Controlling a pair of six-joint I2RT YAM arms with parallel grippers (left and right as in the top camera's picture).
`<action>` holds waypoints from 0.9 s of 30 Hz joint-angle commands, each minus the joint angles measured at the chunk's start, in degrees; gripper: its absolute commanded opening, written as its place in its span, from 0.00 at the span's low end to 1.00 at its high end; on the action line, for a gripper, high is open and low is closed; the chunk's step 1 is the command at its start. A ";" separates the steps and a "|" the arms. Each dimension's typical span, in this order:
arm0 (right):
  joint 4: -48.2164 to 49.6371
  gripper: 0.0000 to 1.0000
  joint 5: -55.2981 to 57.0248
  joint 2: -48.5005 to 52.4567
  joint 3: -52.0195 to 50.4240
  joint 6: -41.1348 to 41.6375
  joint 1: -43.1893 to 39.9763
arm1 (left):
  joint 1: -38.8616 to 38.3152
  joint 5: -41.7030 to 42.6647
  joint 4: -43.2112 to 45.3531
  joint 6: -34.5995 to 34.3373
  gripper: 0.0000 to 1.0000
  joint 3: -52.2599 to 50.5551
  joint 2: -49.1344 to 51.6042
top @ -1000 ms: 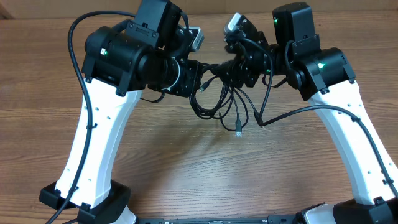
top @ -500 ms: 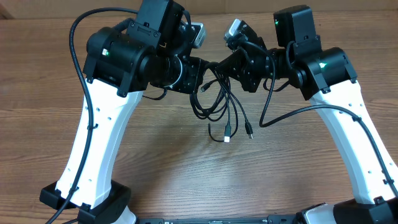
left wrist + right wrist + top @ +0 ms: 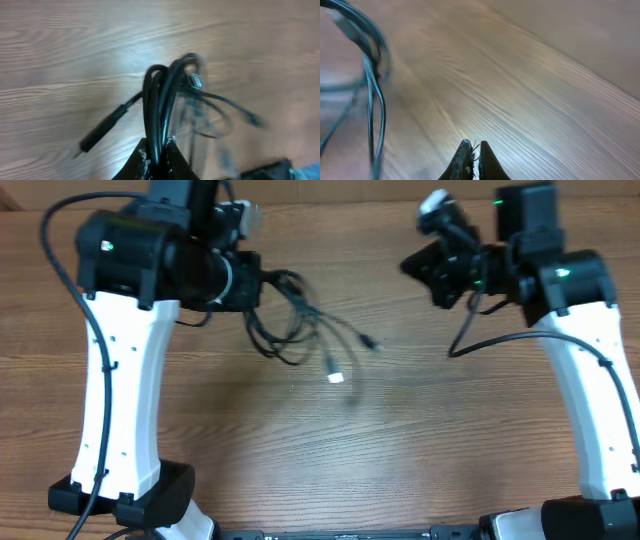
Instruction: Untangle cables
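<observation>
L gripper (image 3: 157,151) jaws clamped on cables (image 3: 159,105); bundle runs straight out from jaws, loose ends splayed beyond. R gripper (image 3: 474,156) jaws together, empty, cables ahead-left, apart. Progress: early. Strands bunched, none separated yet, all sorting left.

The left arm (image 3: 120,400) rises from its base and bends inward at the top, the left fingers (image 3: 140,166) pinched on a bundle of cables (image 3: 160,95). The right arm (image 3: 590,400) mirrors it, well apart, the right fingers (image 3: 462,162) pressed together, empty.
</observation>
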 commanded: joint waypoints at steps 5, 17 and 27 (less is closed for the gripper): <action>-2.82 0.40 4.33 -5.44 1.53 0.79 -1.75 | -0.39 -0.22 0.20 2.12 0.04 1.18 -0.35; -8.83 1.00 -14.67 -5.44 1.51 7.82 -1.03 | -1.95 8.66 9.90 2.45 0.04 1.18 -0.35; -6.73 1.00 -3.63 -5.33 1.25 9.46 8.83 | -6.78 25.07 10.97 7.69 0.04 2.08 -0.37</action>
